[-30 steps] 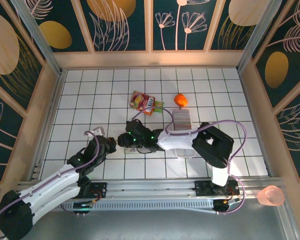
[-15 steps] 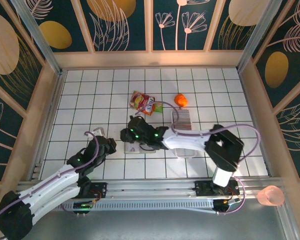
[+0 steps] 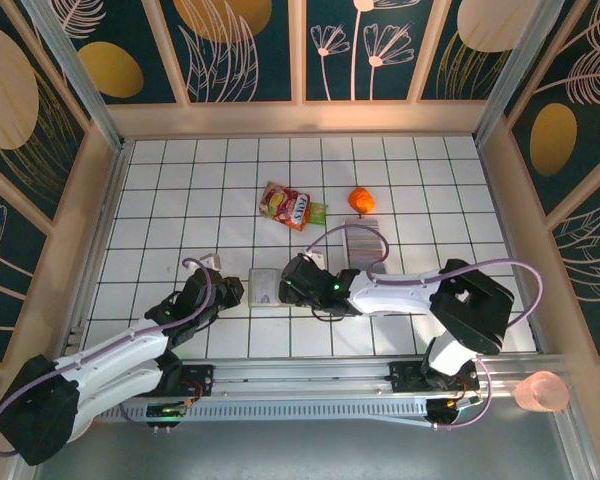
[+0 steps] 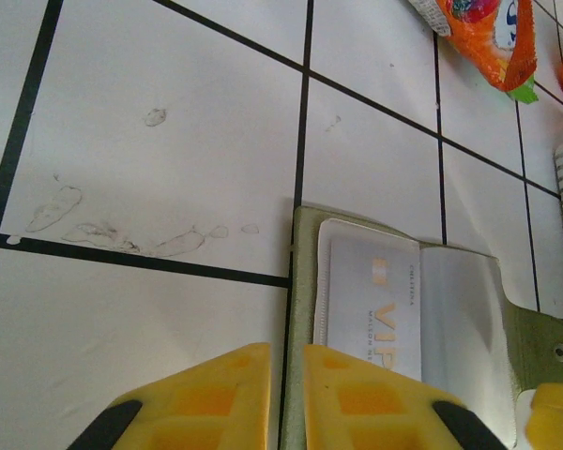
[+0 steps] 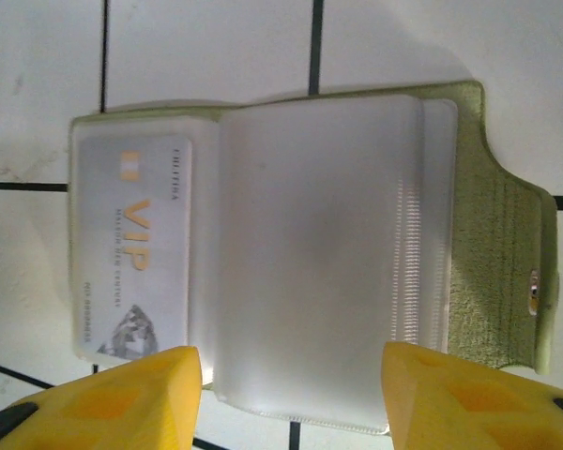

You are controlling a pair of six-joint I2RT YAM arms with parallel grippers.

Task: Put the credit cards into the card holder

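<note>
Your card holder (image 3: 264, 288) lies open and flat on the white tiled counter (image 3: 180, 200), near the front and between your two hands. Your left hand (image 3: 230, 290) sits low just to its left; in the left wrist view its yellow fingers (image 4: 197, 398) stand a narrow gap apart, with a tile line and the holder's olive edge showing between them. Your right hand (image 3: 288, 283) hangs over the holder's right side. In the right wrist view its fingers (image 5: 113, 398) are wide apart above the near edge of the holder's clear sleeve, clamped on nothing. One pale card (image 5: 136, 258) marked VIP sits in the left pocket, and the olive snap tab (image 5: 507, 272) juts out at the far end. The remaining credit cards (image 3: 363, 240) stand packed on edge behind your right arm, near the holder but apart from it. Farther back lie a snack bag (image 3: 290, 207) and a small orange thing (image 3: 361, 199).
</note>
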